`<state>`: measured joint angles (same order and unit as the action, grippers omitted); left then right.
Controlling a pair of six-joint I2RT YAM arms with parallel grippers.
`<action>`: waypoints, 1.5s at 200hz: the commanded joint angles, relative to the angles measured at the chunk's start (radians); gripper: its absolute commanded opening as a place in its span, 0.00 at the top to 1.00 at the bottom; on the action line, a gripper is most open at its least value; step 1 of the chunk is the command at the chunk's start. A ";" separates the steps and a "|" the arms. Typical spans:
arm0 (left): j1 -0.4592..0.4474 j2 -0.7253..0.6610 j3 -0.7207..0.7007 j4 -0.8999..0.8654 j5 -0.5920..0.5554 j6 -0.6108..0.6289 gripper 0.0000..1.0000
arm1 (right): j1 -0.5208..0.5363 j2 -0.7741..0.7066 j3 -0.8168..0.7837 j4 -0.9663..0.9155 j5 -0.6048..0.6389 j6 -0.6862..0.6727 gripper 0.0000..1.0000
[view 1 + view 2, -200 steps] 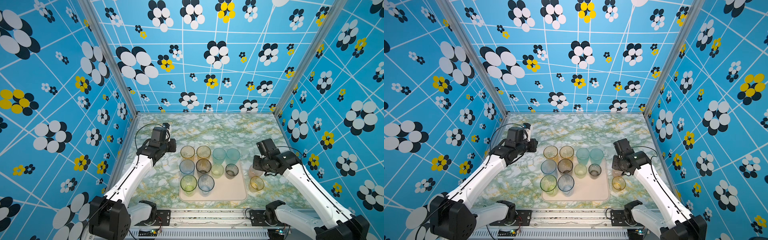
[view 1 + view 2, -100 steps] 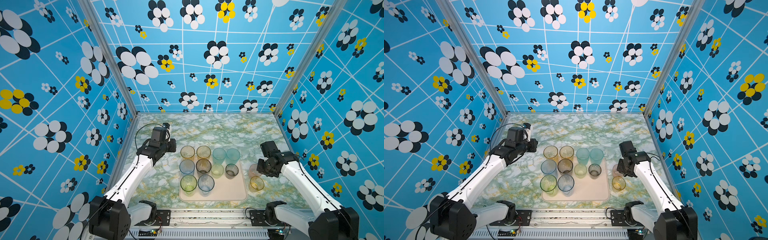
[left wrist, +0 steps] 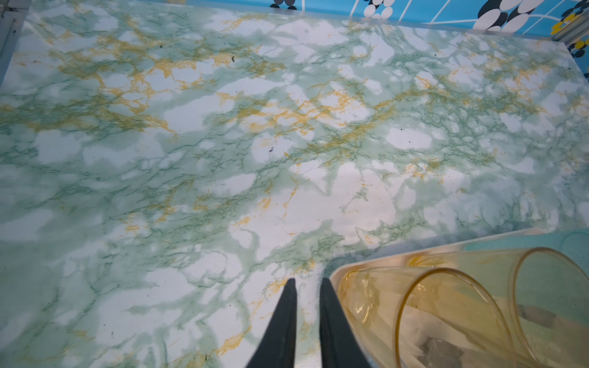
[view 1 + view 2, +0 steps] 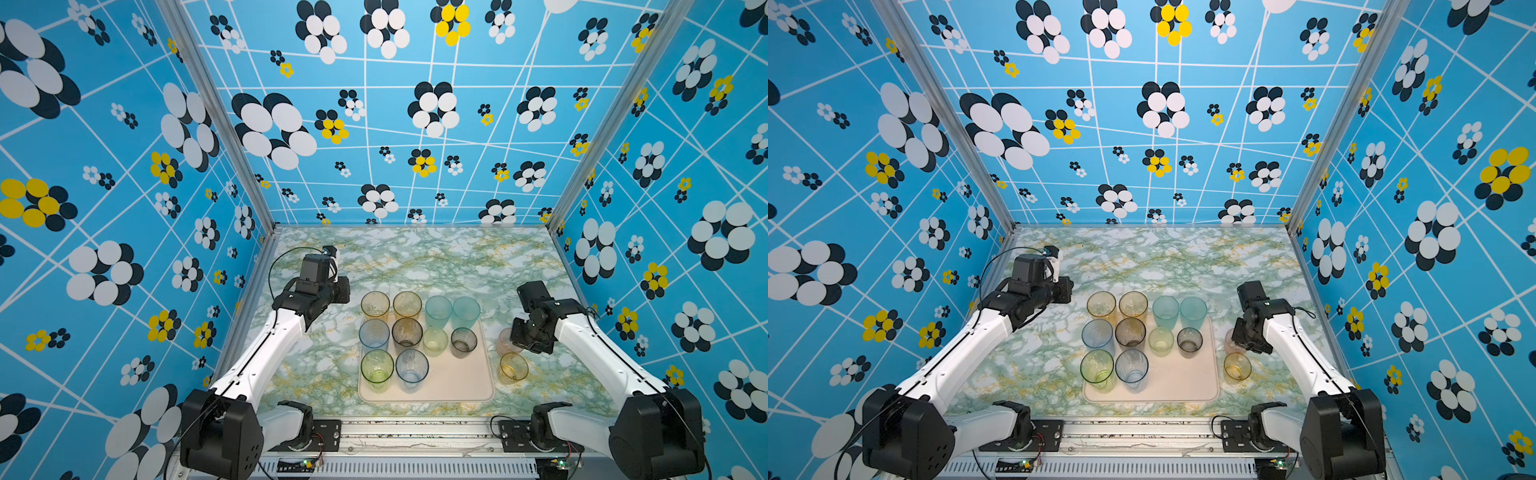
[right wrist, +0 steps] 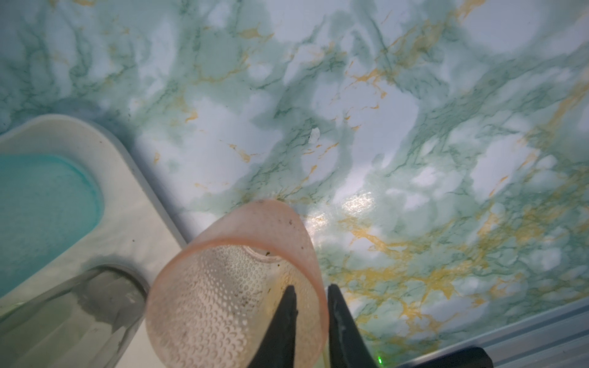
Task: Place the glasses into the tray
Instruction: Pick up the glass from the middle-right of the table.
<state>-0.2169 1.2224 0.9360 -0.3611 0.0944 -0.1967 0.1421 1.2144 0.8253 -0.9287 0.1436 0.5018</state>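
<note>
R gripper (image 5: 310, 286): jaws closing on side wall of pink glass (image 5: 229, 286), one finger inside rim, other outside. Finger roots cut off at frame edge.
Pink glass: dimpled, translucent, off the tray (image 5: 140, 178), just beside its rim, over worktop (image 5: 414, 159). Base resting. Mostly hidden behind R wrist in both top views.
L gripper (image 3: 306, 280): jaws a little parted, slim gap, nothing between. Over bare worktop just off tray corner, beside tall amber pair (image 3: 446, 318). Jaws hidden under wrist in both top views.
Tray contents, per both top views: 10 glasses, upright.
- Far row: amber pair, then 2 tall teal glasses (image 4: 438, 309). Bases hard to make out through tinted walls.
- Mid row: blue glass (image 4: 374, 334), smoky brown glass (image 4: 407, 332), short yellow-green glass (image 4: 434, 341), short grey glass (image 4: 464, 341).
- Near row: tall yellow-green glass (image 4: 377, 368), second blue glass (image 4: 411, 368).
- Near-right part of tray floor bare.
Outside tray: short amber glass (image 4: 514, 368), upright on worktop, just beside R rim, near pink glass.
</note>
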 commanded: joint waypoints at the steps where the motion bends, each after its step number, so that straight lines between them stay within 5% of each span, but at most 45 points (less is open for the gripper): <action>1: 0.008 0.009 -0.016 0.016 0.016 0.012 0.83 | -0.007 -0.004 -0.015 0.010 -0.011 -0.009 0.79; 150: 0.008 -0.001 -0.014 0.001 0.010 0.011 0.83 | -0.011 -0.017 0.002 0.038 0.026 -0.030 0.99; 300: 0.001 -0.024 -0.005 -0.016 -0.001 0.007 0.83 | -0.011 -0.167 0.194 -0.080 0.072 -0.141 1.00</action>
<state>-0.2161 1.2209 0.9356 -0.3630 0.0967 -0.1970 0.1360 1.0767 0.9619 -0.9520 0.2054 0.4030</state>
